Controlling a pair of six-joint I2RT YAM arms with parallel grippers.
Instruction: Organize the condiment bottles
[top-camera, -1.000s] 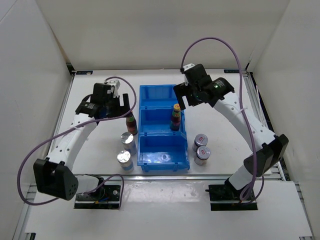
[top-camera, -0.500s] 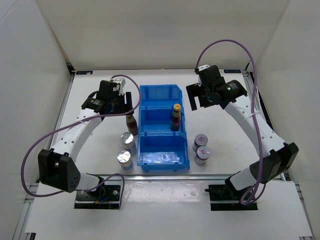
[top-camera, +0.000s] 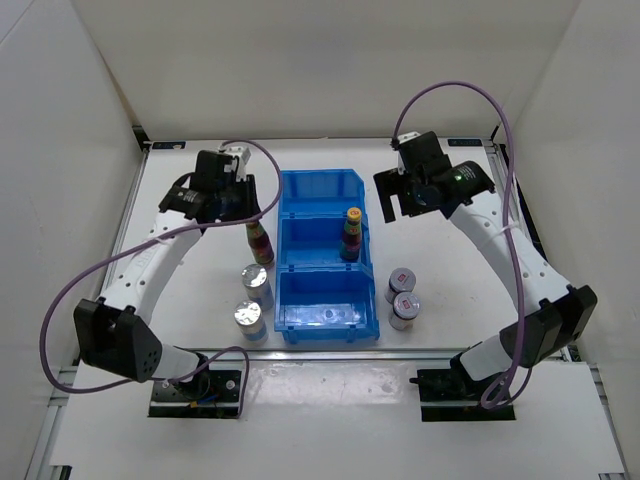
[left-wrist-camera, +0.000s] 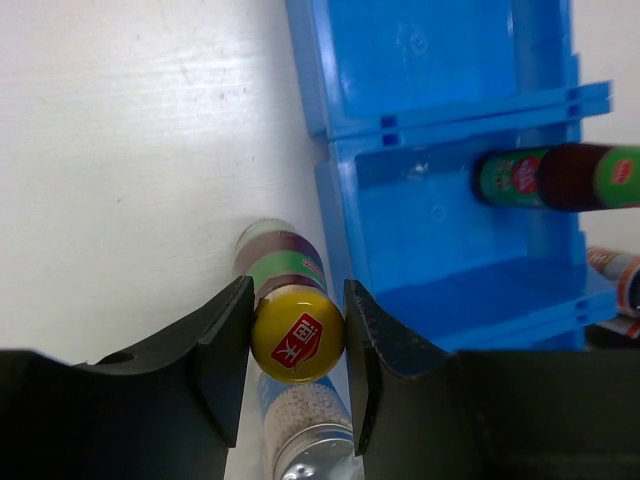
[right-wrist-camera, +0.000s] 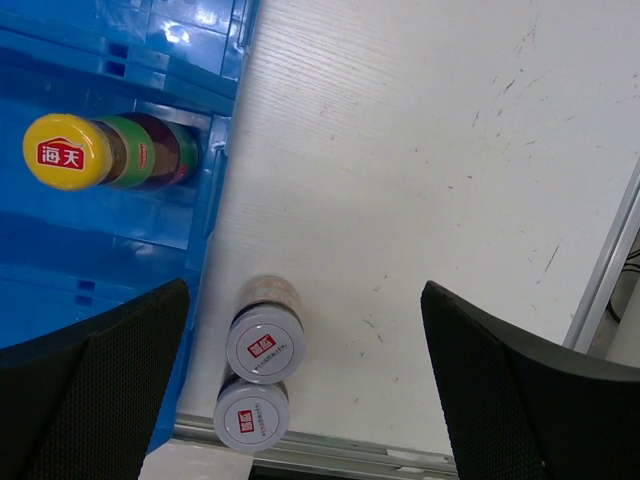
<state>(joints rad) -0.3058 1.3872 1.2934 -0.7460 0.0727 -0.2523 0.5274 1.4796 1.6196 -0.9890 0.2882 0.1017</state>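
Beside the left wall of the blue bin (top-camera: 315, 192), on a white table (top-camera: 440, 265) boxed by white walls (top-camera: 300, 70), we see the left gripper (left-wrist-camera: 297, 295), its arm stretched forward, clenched on a slim yellow-capped bottle (left-wrist-camera: 297, 340). The right gripper (right-wrist-camera: 303, 300) hangs released right of the bin; its wrist view makes plain the red labels topping two shakers (right-wrist-camera: 265, 345).
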